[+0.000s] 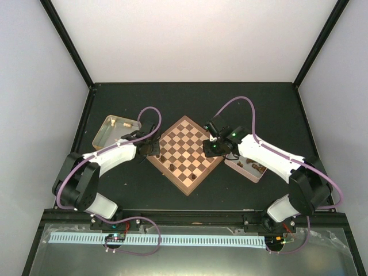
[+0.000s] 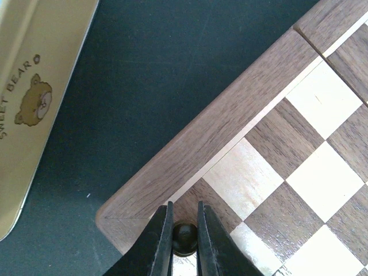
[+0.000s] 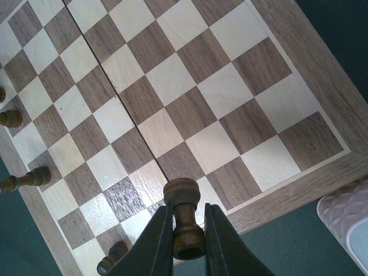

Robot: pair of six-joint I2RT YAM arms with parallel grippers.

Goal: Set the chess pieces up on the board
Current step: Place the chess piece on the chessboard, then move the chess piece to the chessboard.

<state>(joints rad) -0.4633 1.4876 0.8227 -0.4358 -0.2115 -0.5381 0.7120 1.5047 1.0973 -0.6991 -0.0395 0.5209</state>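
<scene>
Top external view showed the board (image 1: 184, 152) lying as a diamond on the dark table (image 1: 190, 103), most of its squares bare. Only a few dark chess pieces (image 3: 10, 118) were on it. The right wrist view put about 4 of them along 1 edge, and I could not tell whether all of them stood upright. More dark pieces lay in the pink tray (image 1: 257, 176) beside the board's right side, and pale ones lay in the gold tray (image 1: 102, 133) on the left. I judged the setup to be in its early part, with nearly every piece left to place.

The left gripper (image 1: 150, 148) hung at the board's left corner. Its jaws were clamped on a small dark round-headed piece (image 2: 184, 238), directly above the corner square by the rim. The left arm reached forward and bent inward from its base.

The right gripper (image 1: 210, 149) was over the board's right edge, its arm mirroring the other. Its jaws were closed around the stem of a dark rook-shaped piece (image 3: 183, 213), which was upright above the squares nearest the rim. Whether either piece touched the wood could not be told.
</scene>
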